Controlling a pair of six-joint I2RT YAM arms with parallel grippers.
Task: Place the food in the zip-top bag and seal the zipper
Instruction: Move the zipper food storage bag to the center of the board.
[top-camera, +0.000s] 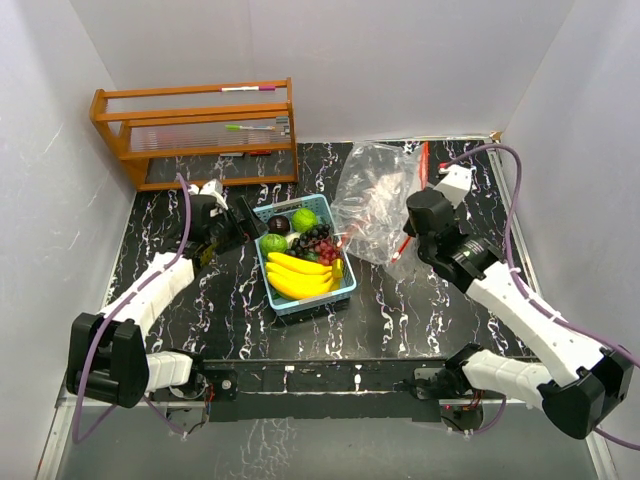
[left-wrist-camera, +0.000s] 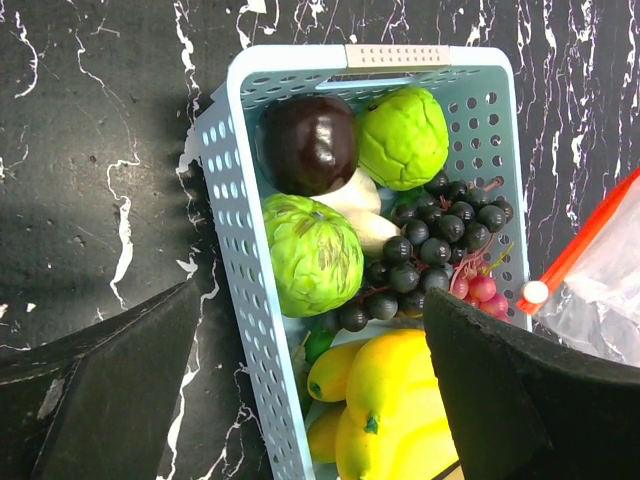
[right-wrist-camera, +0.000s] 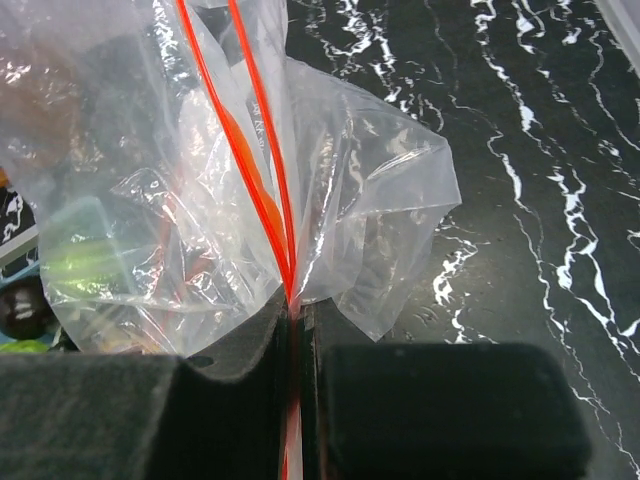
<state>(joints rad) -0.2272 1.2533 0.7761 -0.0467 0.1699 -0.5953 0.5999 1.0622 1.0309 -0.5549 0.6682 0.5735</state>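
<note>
Over on the right, the right gripper (right-wrist-camera: 298, 325) has its fingers pinched tight on the zipper (right-wrist-camera: 262, 195), with the zip-top bag (top-camera: 372, 195) hanging from them over the table (top-camera: 430, 320) just beside the blue basket (top-camera: 347, 287). Across at the basket's other side, the left gripper (left-wrist-camera: 312, 380) hangs with fingers spread wide and nothing in them. It sits above the food (left-wrist-camera: 315, 255), lime-green balls (left-wrist-camera: 403, 135) and a dark purple ball (left-wrist-camera: 308, 143), all lying in the basket.
</note>
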